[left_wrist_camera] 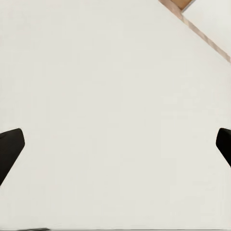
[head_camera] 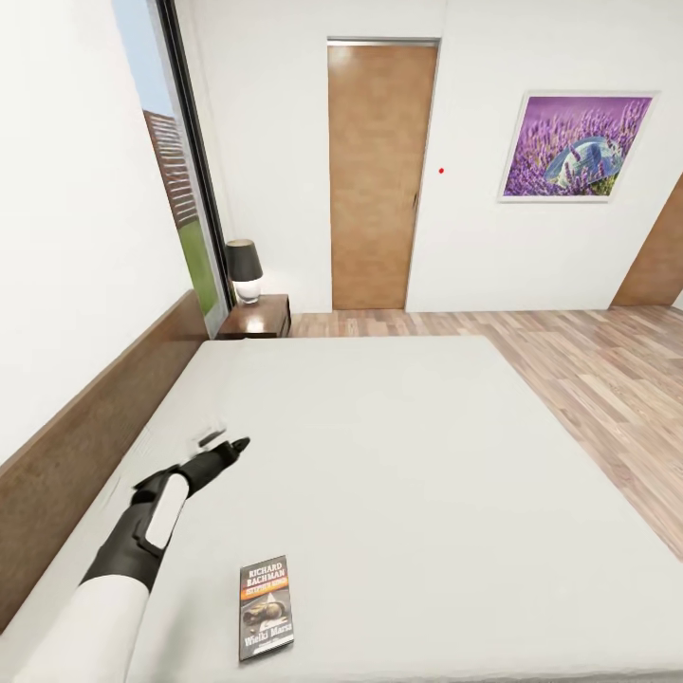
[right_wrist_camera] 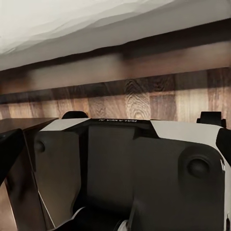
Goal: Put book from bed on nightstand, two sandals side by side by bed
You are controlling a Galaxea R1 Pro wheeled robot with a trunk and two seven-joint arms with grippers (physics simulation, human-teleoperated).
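I see the book (head_camera: 266,609) lying flat on the bed (head_camera: 398,455), near the mattress edge closest to me: a thin paperback with a dark grey cover, white lettering, an orange band and a pale picture. The mattress is plain, smooth and off-white, backed by a dark brown wooden headboard (head_camera: 85,427) along the wall. My left gripper (head_camera: 220,446) hangs over the mattress, apart from the book and nearer the headboard; in its wrist view the black fingertips (left_wrist_camera: 10,147) stand wide apart with only bare mattress between them. Beyond the bed's far corner stands the glossy reddish-brown nightstand (head_camera: 258,317), bearing a lamp (head_camera: 245,269) with a dark tapered shade. Behind it are a wooden door (head_camera: 378,175) and a lavender picture (head_camera: 575,146). My right gripper's state I cannot tell; its wrist view looks over the robot's base (right_wrist_camera: 130,178) at the wooden bed frame (right_wrist_camera: 144,96).
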